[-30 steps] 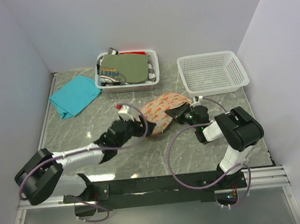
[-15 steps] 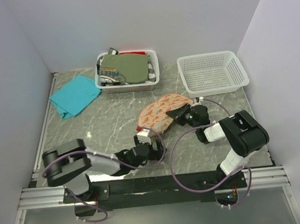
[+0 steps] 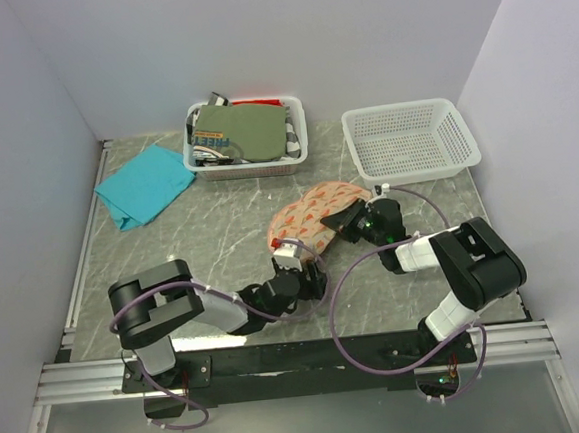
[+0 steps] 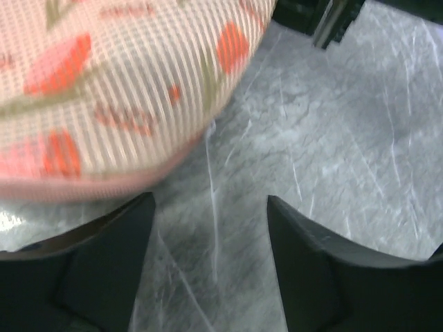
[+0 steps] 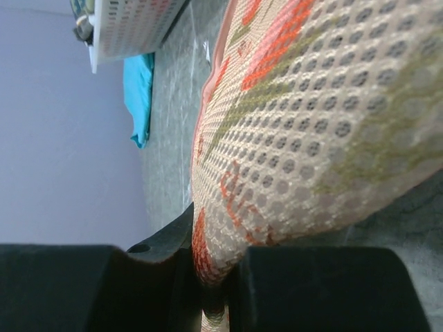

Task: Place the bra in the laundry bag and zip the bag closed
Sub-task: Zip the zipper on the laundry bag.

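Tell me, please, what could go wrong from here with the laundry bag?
The right gripper pinches only the edge of the laundry bag, so a tug may free it. The left gripper is open beside the rim with no zipper pull in view; it may shove the bag. The bra shows nowhere; it may not be inside.

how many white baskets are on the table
2. One white basket sits at the back centre, holding folded clothes. The other basket is at the back right corner. Nothing in the overhead view seems big enough to hide a third.
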Tool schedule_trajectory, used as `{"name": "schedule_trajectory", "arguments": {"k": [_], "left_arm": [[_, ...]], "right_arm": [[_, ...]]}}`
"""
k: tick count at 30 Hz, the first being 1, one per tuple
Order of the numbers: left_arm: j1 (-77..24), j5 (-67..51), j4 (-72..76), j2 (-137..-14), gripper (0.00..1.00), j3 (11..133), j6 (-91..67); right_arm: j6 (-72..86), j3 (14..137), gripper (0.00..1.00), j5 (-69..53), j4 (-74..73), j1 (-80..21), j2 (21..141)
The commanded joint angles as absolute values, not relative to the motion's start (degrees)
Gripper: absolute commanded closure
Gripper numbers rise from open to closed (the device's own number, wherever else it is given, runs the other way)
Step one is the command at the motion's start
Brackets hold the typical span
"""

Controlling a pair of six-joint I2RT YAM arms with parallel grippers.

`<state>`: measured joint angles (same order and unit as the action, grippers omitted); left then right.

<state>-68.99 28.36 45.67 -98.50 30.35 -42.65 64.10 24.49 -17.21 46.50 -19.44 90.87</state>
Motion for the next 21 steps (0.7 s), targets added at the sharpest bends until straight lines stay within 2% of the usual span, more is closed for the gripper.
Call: {"name": "schedule_trajectory", "arguments": {"k": [1,5,10,16,17,21], "left_arm": [[-67.76,29.0,49.57,-99.93,0.34,33.04,-40.7],[-67.06,28.3,50.1,-100.19,0.42,33.84,-40.17],[-66.36,27.43,50.89,-101.6,0.46,34.8,-40.17],[-66.01,27.68,51.77,-103.53,0.63,35.77,-40.61],[-65.92,27.86,51.68,-103.62,0.69,35.95,-40.61],[-65.92,28.83,51.94,-103.89,0.77,36.12,-40.34]], "right_arm": [[62.05,26.45,0.82,-20.21,46.23,-19.07,91.31],[62.31,26.1,0.82,-21.36,46.93,-19.07,92.11],[62.4,26.28,0.82,-22.15,47.02,-19.07,92.02],[62.05,26.46,0.82,-22.41,45.88,-18.99,90.79],[62.05,26.46,0.82,-22.33,45.7,-19.07,90.53],[62.05,26.19,0.82,-22.76,45.35,-19.07,90.18]]}}
